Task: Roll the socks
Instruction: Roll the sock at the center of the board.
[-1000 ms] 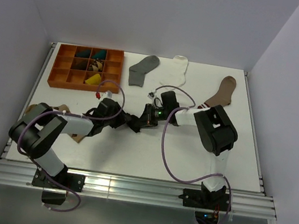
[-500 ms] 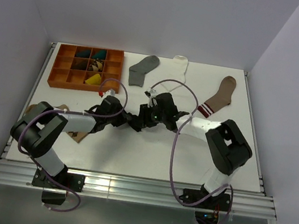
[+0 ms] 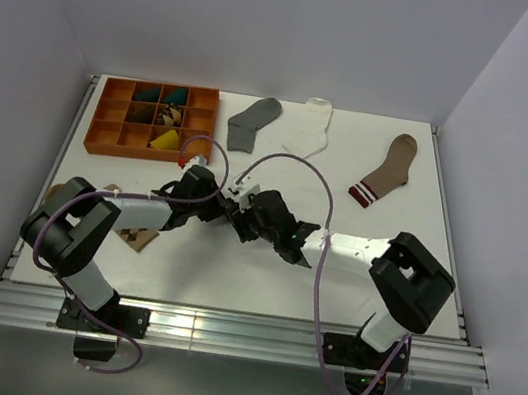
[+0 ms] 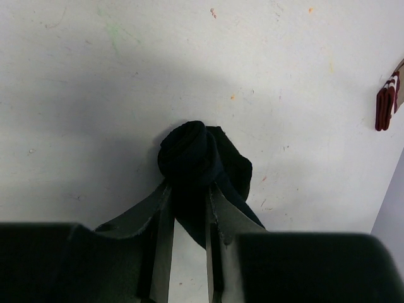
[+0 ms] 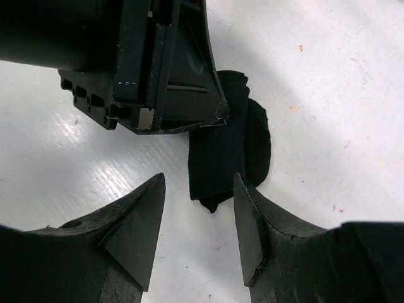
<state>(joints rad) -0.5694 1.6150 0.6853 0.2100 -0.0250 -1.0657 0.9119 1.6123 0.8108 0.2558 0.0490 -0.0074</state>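
Left fingers (image 4: pixel 146 211) clamped the rolled black sock (image 4: pixel 189 154), right fingers (image 5: pixel 136 227) stood apart and empty beside it; any slip in that clamp risked the roll's loose tail unwinding.

Left arm (image 3: pixel 86 229) and right arm (image 3: pixel 402 282): blocky black joints joined by white links, each on a black base (image 3: pixel 97 317) at the table's near edge. A mauve cable (image 3: pixel 318 283) loops loosely along each arm, from base to wrist. Left gripper (image 4: pixel 189 189): black housing, tapered grey fingers (image 4: pixel 148 218) with flat inner faces. Right gripper (image 5: pixel 197 183): dark, matt, wedge-shaped fingers (image 5: pixel 136 227).
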